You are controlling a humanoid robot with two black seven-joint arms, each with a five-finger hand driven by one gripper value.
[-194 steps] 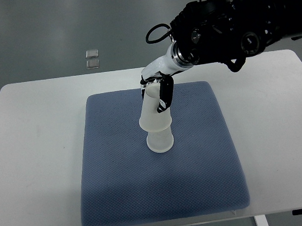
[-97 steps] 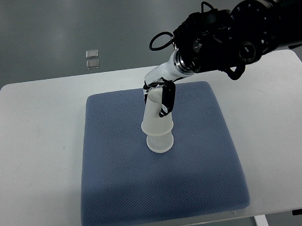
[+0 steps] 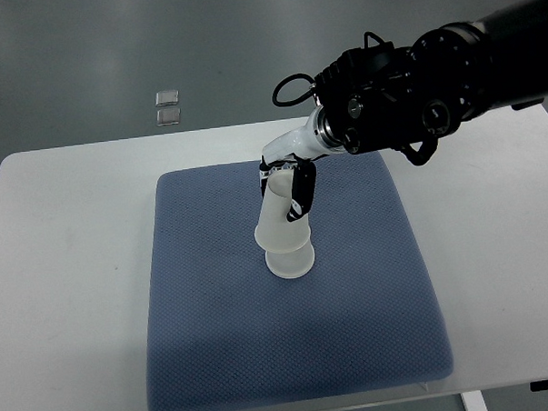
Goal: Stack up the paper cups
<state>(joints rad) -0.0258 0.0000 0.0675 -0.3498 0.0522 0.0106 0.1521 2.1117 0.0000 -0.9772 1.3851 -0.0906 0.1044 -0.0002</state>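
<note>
- White paper is the material of the two cups at the middle of the scene; both are inverted, mouth down.
- The lower cup [image 3: 290, 259] is stood on the blue mat [image 3: 217, 354], and only its wide rim and a short band of wall are shown below the cup above it.
- The upper cup [image 3: 279, 222] is fitted over the lower one and is tilted slightly, its closed base leaning toward the far side.
- The right hand [image 3: 285, 180] is reached in from the right edge on a black arm [image 3: 432, 80] with a white wrist section.
- The upper cup is gripped near its closed end: black fingers [image 3: 301, 193] are laid down its right wall, and other finger parts are seen at its far left edge.
- The hand is closed around the cup; how tightly cannot be told.
- The mat is laid on a white table [image 3: 68, 269], and bare table is left on both sides of it.
- Two small square objects [image 3: 167, 106] are seen on the grey floor [image 3: 86, 59] beyond the far left of the table; what they are cannot be told.
</note>
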